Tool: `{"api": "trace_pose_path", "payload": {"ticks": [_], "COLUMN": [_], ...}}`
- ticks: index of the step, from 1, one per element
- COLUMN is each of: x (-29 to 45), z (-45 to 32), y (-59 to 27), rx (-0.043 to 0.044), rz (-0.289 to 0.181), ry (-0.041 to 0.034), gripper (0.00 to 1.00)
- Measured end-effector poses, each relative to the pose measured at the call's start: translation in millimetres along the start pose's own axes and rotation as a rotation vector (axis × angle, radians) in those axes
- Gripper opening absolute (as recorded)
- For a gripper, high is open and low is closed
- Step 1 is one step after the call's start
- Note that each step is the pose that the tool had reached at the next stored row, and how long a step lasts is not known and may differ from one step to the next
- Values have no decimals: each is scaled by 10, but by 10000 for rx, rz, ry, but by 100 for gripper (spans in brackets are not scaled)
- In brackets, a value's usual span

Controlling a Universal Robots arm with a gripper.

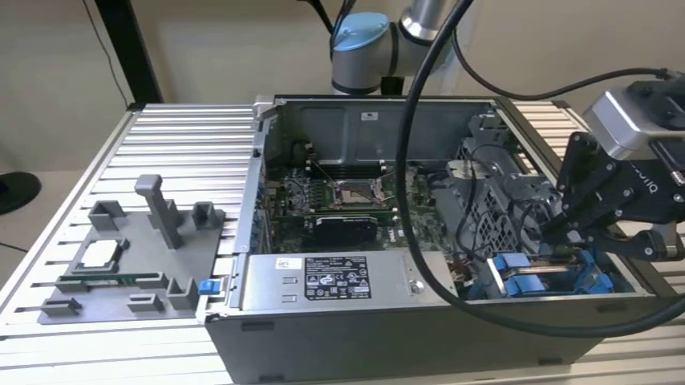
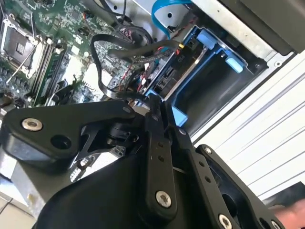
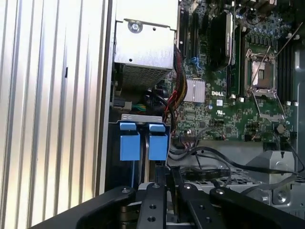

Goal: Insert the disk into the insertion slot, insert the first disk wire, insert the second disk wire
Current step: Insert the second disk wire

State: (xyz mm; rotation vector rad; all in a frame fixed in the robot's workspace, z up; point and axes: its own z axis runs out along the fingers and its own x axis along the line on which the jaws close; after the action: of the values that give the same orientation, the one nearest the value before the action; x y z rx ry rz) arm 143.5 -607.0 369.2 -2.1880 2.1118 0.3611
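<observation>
Disk (image 2: 200,62) in its blue frame is sitting inside the insertion slot (image 1: 503,220) at the case's four o'clock corner in the exterior view, with black cables (image 2: 119,47) crowding beside it. Power supply (image 1: 321,281) is showing a white label, print unread. Claw (image 2: 155,102) is pressing nearly closed among those cables; what it is pinching I cannot tell.

An open computer case (image 1: 428,241) lies on a ribbed metal table (image 1: 182,144). At the frame's right the black gripper (image 1: 562,234) reaches down beside blue drive frames (image 1: 535,277). A grey fixture (image 1: 128,257) sits lower left.
</observation>
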Motion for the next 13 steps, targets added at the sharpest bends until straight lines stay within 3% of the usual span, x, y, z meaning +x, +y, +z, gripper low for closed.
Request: {"api": "trace_pose_path", "payload": {"ticks": [13], "x": [-2], "z": [29], "y": [162], "rx": [1755], "rz": [-395], "ry": [84], "gripper": [0]}}
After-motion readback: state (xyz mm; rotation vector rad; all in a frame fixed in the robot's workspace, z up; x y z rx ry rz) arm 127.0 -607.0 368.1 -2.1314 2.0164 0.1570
